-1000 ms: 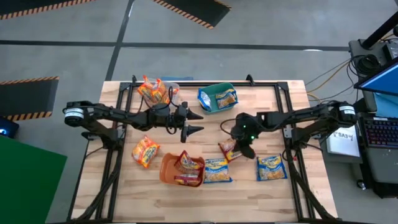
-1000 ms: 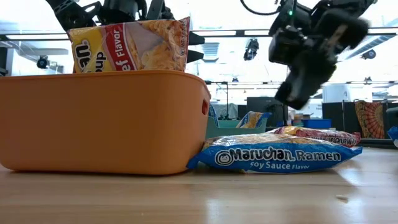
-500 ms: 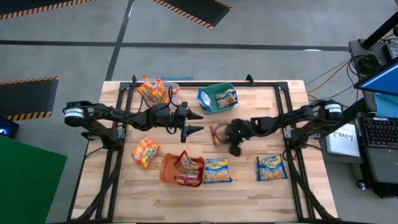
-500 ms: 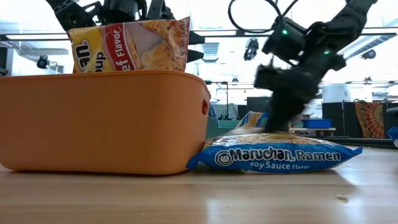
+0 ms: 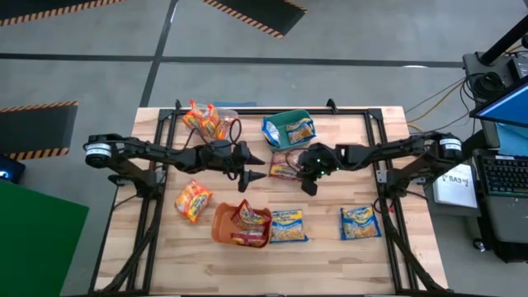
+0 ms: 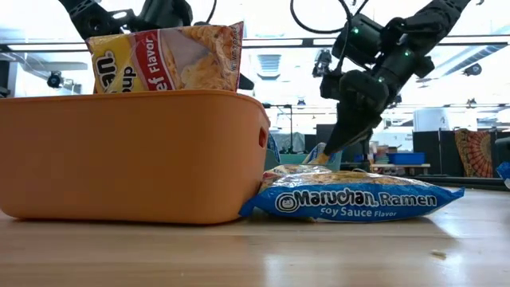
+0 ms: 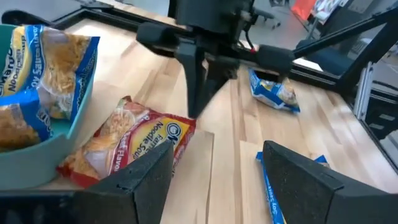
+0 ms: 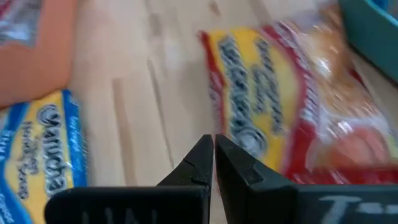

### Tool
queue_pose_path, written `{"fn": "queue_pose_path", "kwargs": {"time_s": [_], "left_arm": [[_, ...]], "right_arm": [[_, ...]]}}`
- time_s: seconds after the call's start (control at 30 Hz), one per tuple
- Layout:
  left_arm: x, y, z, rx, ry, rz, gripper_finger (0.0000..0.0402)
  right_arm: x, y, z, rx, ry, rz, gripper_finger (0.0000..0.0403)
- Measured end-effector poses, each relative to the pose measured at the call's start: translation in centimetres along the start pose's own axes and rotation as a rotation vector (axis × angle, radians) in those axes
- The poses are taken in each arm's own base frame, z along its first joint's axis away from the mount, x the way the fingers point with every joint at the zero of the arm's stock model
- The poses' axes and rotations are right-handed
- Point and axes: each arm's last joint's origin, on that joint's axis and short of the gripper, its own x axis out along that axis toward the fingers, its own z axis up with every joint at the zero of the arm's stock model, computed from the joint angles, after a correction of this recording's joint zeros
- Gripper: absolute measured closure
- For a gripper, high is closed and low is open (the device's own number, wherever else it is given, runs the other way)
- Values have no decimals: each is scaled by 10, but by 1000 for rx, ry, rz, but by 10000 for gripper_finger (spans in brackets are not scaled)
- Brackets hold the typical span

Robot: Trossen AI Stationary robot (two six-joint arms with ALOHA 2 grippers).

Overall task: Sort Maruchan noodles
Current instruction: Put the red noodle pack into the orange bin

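Nearest the front edge of the wooden table (image 5: 330,247), an orange tub (image 5: 224,227) holds dark red noodle packets (image 5: 247,221), one standing on edge above the rim. Just beside it, touching its side in the low view, lies a blue packet (image 5: 288,226) flat, its long axis running left to right across the table. Another blue packet (image 5: 360,222) lies flat farther right, well apart, and an orange packet (image 5: 192,200) lies tilted to the left of the tub.

Toward the middle, a dark red packet (image 5: 285,169) lies flat with its long axis across the table, one end just beside the teal tub (image 5: 289,129). The right gripper (image 5: 307,183) hovers at that packet's near right end, its jaws pressed together and holding the packet's edge. The left gripper (image 5: 254,165) faces the packet from the other side, jaws spread wide and empty.

Farther back, the teal tub holds blue packets (image 5: 300,130) propped at a slant. A clear tub (image 5: 229,120) at the far left holds orange packets (image 5: 203,120) standing upright.

Beyond the table is a grey floor with striped hazard mats (image 5: 254,15), and a desk with a keyboard (image 5: 503,175) at the right.
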Motion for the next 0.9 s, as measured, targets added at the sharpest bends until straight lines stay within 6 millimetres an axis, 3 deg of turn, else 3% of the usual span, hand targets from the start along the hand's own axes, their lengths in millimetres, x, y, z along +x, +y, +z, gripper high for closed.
{"fn": "queue_pose_path", "kwargs": {"time_s": [0.4,0.53,0.7,0.9], "left_arm": [[4,2,0,-41,-31,55,171],[20,6,-10,-55,-15,58,171],[48,14,-9,-24,12,55,171],[72,24,-11,51,113,71,183]], "right_arm": [[-16,-16,-17,163,23,-49,394],[-25,-28,-17,190,-19,-85,394],[-30,-43,-17,371,-71,-187,394],[-31,-53,-18,520,-49,-113,366]]}}
